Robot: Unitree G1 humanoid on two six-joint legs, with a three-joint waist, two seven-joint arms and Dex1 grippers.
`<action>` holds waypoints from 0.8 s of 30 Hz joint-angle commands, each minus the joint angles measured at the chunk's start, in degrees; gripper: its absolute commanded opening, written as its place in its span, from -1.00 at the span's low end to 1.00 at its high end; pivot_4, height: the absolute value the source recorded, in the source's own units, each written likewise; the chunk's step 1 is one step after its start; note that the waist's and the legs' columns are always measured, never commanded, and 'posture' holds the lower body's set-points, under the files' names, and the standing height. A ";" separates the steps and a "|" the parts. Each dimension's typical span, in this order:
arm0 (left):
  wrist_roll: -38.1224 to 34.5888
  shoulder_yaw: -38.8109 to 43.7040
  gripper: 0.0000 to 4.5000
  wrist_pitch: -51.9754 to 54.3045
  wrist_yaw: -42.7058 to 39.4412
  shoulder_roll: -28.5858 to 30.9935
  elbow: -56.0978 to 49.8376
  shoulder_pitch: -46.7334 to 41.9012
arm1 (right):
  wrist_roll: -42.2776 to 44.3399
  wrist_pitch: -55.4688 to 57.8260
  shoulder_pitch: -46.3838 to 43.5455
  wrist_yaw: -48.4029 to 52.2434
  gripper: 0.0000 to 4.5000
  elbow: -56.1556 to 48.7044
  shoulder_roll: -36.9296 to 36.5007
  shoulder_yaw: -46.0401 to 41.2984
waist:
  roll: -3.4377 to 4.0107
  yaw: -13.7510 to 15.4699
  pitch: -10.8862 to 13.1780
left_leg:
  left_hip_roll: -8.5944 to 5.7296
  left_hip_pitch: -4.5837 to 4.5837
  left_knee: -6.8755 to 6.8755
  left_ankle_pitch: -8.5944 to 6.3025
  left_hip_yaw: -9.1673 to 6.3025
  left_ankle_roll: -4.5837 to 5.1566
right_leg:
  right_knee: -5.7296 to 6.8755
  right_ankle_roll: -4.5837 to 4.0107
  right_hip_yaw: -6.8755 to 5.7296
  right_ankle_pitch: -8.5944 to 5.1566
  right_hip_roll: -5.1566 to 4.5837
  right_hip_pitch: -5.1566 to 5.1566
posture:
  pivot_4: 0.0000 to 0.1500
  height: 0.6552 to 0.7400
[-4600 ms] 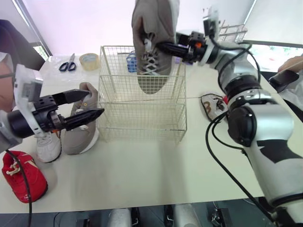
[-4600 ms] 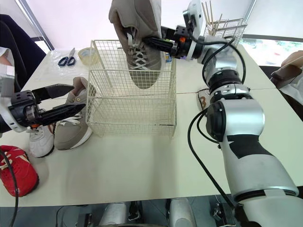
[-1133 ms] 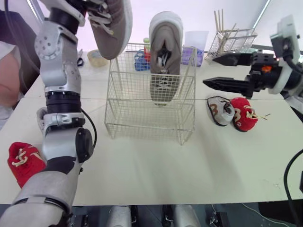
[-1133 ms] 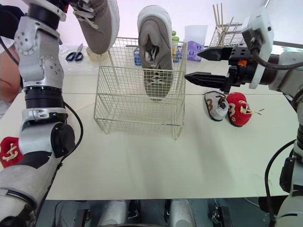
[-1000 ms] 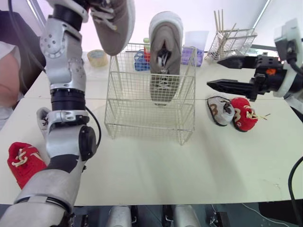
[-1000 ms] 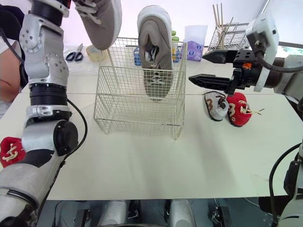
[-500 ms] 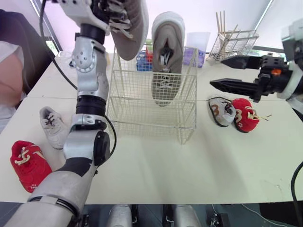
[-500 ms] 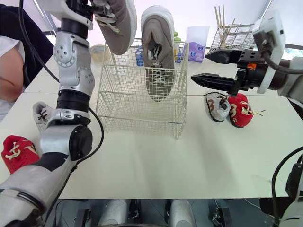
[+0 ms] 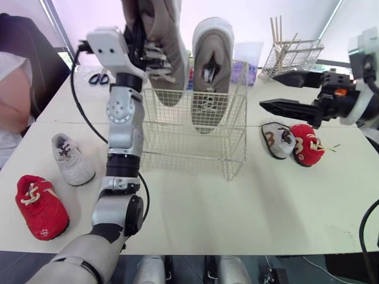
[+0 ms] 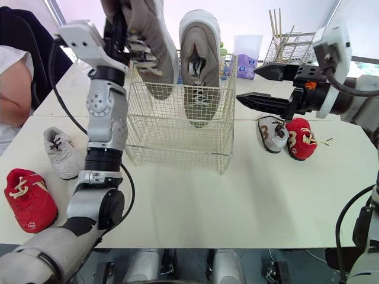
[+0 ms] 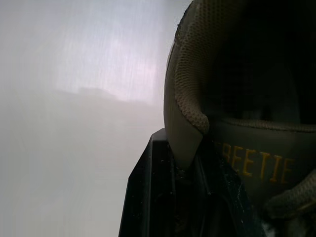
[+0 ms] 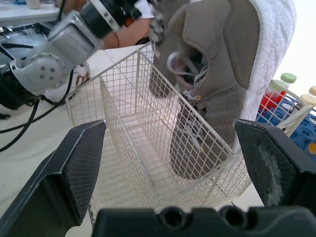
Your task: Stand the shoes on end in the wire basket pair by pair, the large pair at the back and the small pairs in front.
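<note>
**A:** Where's the large shoe?

**B:** The left gripper (image 11: 185, 148) is clamped on the grey shoe (image 9: 160, 53) at the side of its collar (image 11: 190, 98). The toe hangs over the wire basket (image 9: 195, 142), back left, beside its upright mate (image 9: 210, 65). It's probably light, and the soft collar may fold, so grip deep.

**A:** Writing?

**B:** Yellow "…EETIE" on the tongue. The right gripper (image 9: 269, 90) gapes, holding nothing.

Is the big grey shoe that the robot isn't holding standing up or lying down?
Standing up. The grey shoe is on end in the wire basket, toe pointing down, its heel poking above the rim.
</note>
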 commanded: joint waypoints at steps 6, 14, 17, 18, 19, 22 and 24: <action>2.65 -2.42 -0.99 4.41 2.35 -0.34 -7.37 5.76 | -0.54 -2.36 -1.06 -0.72 1.00 -0.20 1.06 -0.49 | 0.00 -0.02 0.00 | 0.01 0.01 -0.01 0.01 0.00 -0.03 | -0.02 0.00 -0.01 0.00 0.00 0.00 | 1.00 0.90; 2.92 -4.05 -0.27 10.68 3.56 -2.01 -14.27 10.76 | -0.64 -2.06 -2.89 -1.33 1.00 -0.06 2.91 1.02 | 0.00 0.08 0.00 | 0.02 -0.02 -0.01 -0.01 -0.01 0.01 | -0.04 0.00 -0.02 0.00 -0.01 -0.01 | 1.00 0.90; 3.25 -4.72 0.42 13.18 3.42 -1.60 -17.76 11.51 | -0.70 -2.42 -3.26 -1.27 1.00 0.45 3.67 1.58 | 0.00 0.05 0.00 | 0.01 -0.03 -0.01 -0.01 -0.02 0.02 | -0.05 0.00 -0.04 0.00 -0.03 0.00 | 1.00 0.90; 3.13 -4.75 0.60 14.32 3.45 -1.40 -19.43 11.80 | -0.84 -2.60 -3.28 -1.21 1.00 0.65 3.86 1.75 | 0.00 0.06 0.00 | 0.01 -0.04 -0.01 -0.02 -0.03 0.02 | -0.05 0.00 -0.04 0.00 -0.03 0.00 | 1.00 0.90; 3.05 -4.77 0.60 15.18 3.50 -1.25 -20.58 11.99 | -0.97 -2.71 -3.29 -1.16 1.00 0.77 3.99 1.83 | 0.00 0.07 0.00 | 0.02 -0.04 -0.01 -0.02 -0.04 0.02 | -0.05 0.00 -0.05 0.00 -0.03 -0.01 | 1.00 0.90; 1.35 -4.61 0.60 21.47 3.57 -0.51 -29.29 14.81 | -1.42 -3.29 -3.17 -0.83 1.00 1.47 4.51 2.07 | 0.00 -0.01 0.00 | 0.01 -0.06 -0.01 -0.01 -0.03 0.02 | -0.07 0.00 -0.06 0.00 -0.04 -0.01 | 1.00 0.90; -0.12 -4.77 0.60 26.37 3.10 -0.01 -35.44 16.90 | -1.91 -3.85 -3.06 -0.56 1.00 1.99 4.83 2.35 | 0.00 -0.15 0.00 | 0.01 -0.06 -0.02 -0.02 -0.03 0.02 | -0.07 0.00 -0.06 0.00 -0.05 -0.01 | 1.00 0.90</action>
